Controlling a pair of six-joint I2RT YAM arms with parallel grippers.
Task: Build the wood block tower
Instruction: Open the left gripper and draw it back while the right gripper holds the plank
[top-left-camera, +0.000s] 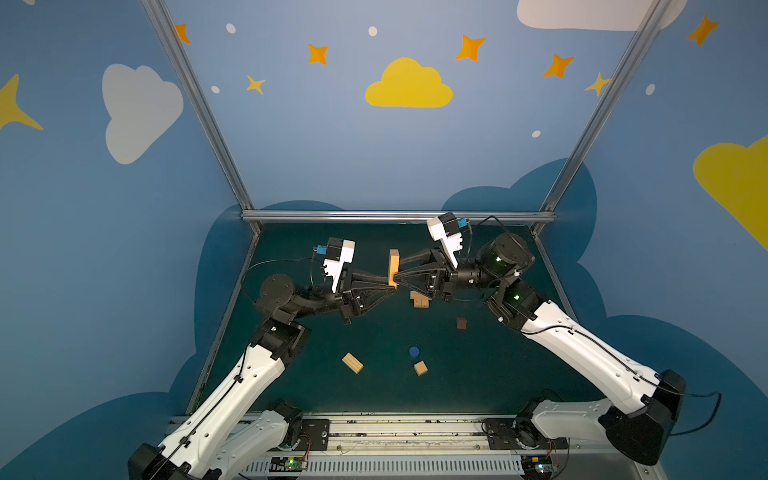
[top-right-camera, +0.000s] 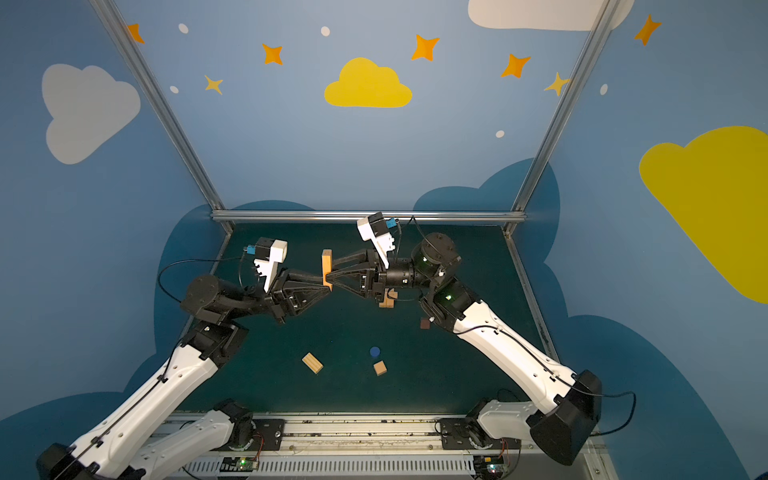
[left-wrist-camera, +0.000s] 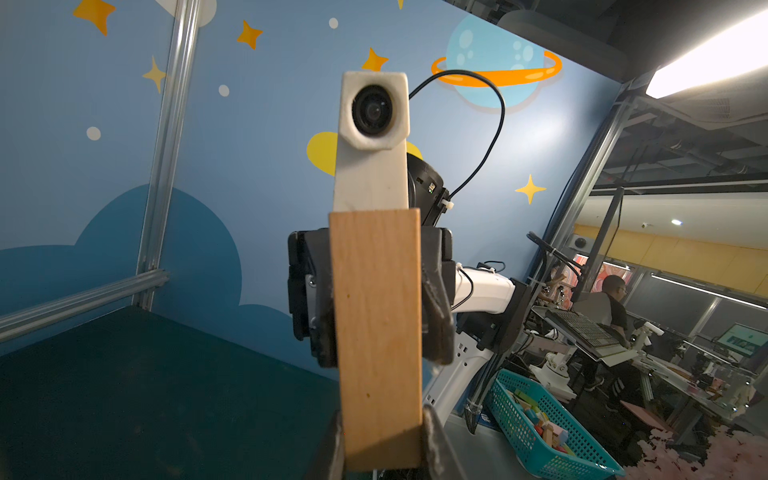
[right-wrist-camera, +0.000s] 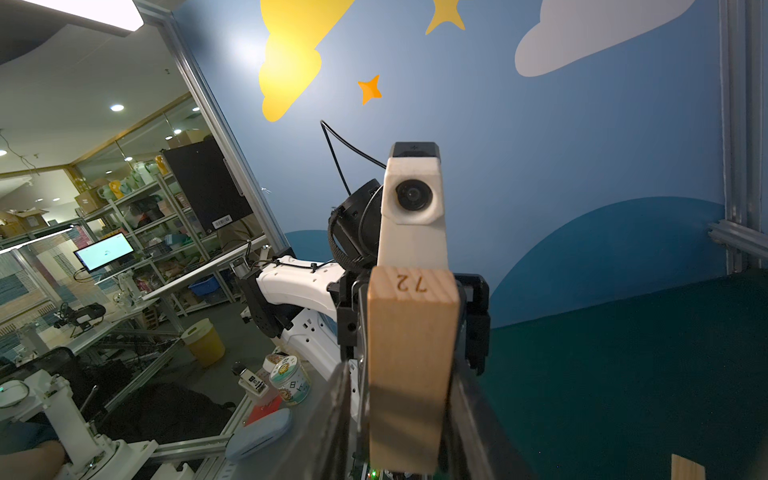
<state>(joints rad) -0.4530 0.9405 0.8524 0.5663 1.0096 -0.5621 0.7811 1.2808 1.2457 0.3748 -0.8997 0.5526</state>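
A dark green counter (top-left-camera: 498, 374) is enclosed by blue walls (top-left-camera: 353, 166) painted with clouds and stars. Above it, an upright tan bar (top-left-camera: 394, 262) is clamped at its lower end by the left pincer (top-left-camera: 392, 286). The bar is flanked by the right pincer (top-left-camera: 397, 277), though whether it presses cannot be told. The wood block tower (top-left-camera: 419, 300) is seen just below the right pincer. Beyond that pincer, a teal basket (left-wrist-camera: 511, 395) is filled with coloured blocks (left-wrist-camera: 544, 428).

My robotics lab.
Past my painted booth walls (top-left-camera: 374, 166) stand storage shelves (right-wrist-camera: 141, 195), a lit monitor (right-wrist-camera: 104, 251), and a person (left-wrist-camera: 611, 299) at a keyboard (left-wrist-camera: 582, 328).
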